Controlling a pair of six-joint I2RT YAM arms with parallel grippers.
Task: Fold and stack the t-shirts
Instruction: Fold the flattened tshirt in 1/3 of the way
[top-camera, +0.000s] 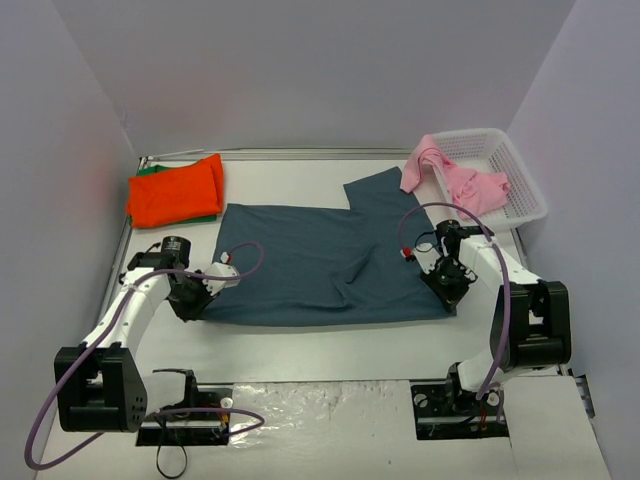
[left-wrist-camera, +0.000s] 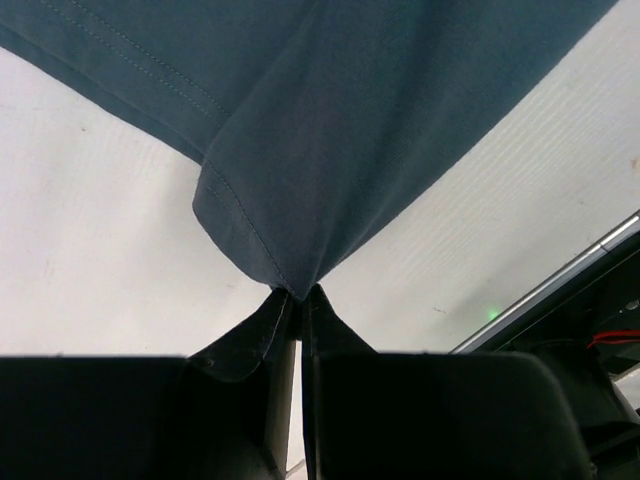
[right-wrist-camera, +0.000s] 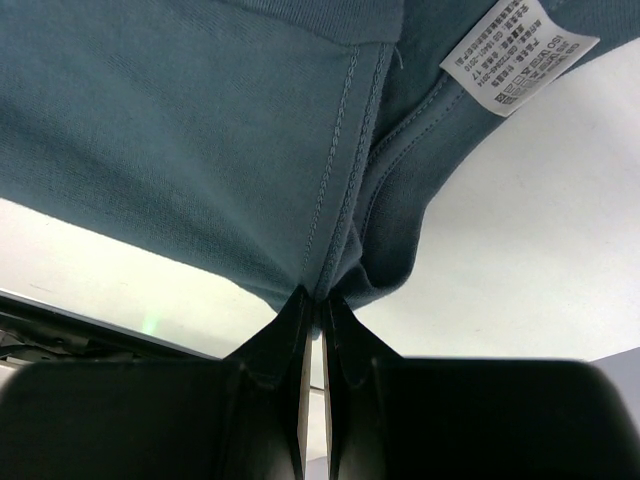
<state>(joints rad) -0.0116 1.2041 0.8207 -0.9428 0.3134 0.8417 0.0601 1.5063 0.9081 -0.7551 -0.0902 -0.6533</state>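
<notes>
slate-blue t-shirt (top-camera: 320, 265) spread flat mid-bench. left fingers (left-wrist-camera: 262, 335) clamped on its near-left corner, right fingers (right-wrist-camera: 282, 330) clamped on its near-right corner: paired grip, probably to fold near edge over.

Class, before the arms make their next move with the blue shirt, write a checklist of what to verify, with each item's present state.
1. The left gripper shut on the slate-blue shirt's corner: ok.
2. The right gripper shut on its edge near the white label: ok.
3. Shirt lying flat: not ok, a crease runs near the right gripper.
4. The orange-red shirt already folded: ok.
5. The pink shirt out of the way: ok, draped over the basket rim.
6. Cloth layers pinched by each gripper: cannot tell.
</notes>
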